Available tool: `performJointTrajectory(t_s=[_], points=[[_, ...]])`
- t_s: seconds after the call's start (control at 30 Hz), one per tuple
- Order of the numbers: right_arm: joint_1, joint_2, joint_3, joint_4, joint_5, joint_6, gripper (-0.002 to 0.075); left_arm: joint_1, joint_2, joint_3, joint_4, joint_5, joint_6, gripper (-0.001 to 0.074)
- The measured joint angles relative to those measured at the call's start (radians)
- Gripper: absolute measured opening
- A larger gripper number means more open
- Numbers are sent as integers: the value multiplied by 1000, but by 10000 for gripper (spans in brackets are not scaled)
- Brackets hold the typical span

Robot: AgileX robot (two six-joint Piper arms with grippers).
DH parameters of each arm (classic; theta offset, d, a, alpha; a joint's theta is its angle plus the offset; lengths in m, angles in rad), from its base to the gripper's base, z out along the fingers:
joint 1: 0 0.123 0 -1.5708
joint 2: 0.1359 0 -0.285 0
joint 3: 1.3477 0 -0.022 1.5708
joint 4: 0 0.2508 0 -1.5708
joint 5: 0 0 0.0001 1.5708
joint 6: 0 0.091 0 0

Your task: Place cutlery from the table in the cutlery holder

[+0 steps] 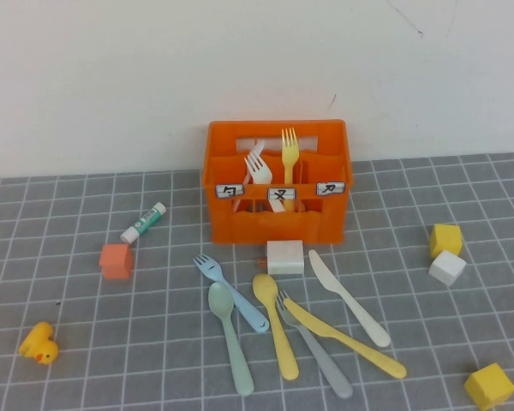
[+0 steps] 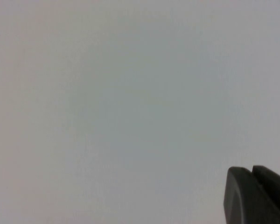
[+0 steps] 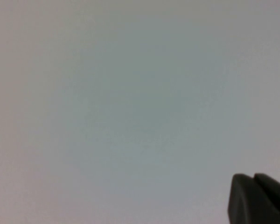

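Note:
The orange cutlery holder (image 1: 240, 223) stands at the back of the table (image 1: 86, 317), with a white fork (image 1: 259, 167) and a yellow fork (image 1: 289, 150) upright inside. In front of it lie several pieces of cutlery: a blue fork (image 1: 231, 293), a mint spoon (image 1: 230, 336), a yellow spoon (image 1: 276, 334), a grey fork (image 1: 315, 358), a yellow knife (image 1: 347, 340) and a white knife (image 1: 349, 298). Neither arm shows in the high view. My left gripper (image 2: 252, 173) and right gripper (image 3: 253, 178) are both shut and empty, each facing only a blank pale surface.
A white block (image 1: 285, 257) sits right in front of the crate. A glue stick (image 1: 144, 222), an orange cube (image 1: 116, 260) and a yellow duck (image 1: 39, 343) lie to the left. At the right are a yellow cube (image 1: 445, 240), a white cube (image 1: 446, 268) and another yellow cube (image 1: 489, 385).

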State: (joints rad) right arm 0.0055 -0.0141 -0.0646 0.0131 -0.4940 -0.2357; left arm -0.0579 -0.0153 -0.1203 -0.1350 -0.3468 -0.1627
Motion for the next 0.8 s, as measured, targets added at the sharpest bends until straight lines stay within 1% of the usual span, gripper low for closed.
performJointTrajectory(t_s=[0.1, 0.23, 0.33, 0.43, 0.53, 0.67, 0.8], points=[[0, 0, -132, 4, 130, -16, -1, 0, 5, -124, -12, 157, -2, 0], [0, 0, -293, 4, 355, -22, -1, 0, 54, -243, -10, 221, 33, 0], [0, 27, -376, 4, 505, -22, -1, 0, 86, -260, -1, 238, 75, 0], [0, 91, -422, 4, 685, -25, -1, 0, 116, -246, 1, 247, 84, 0], [0, 182, -431, 6, 867, -23, -1, 0, 158, -239, 1, 305, 67, 0], [0, 305, -431, 11, 1041, -46, -1, 0, 269, -263, -19, 488, -5, 0], [0, 454, -431, 72, 1170, -208, -1, 0, 435, -316, -59, 689, -23, 0]])
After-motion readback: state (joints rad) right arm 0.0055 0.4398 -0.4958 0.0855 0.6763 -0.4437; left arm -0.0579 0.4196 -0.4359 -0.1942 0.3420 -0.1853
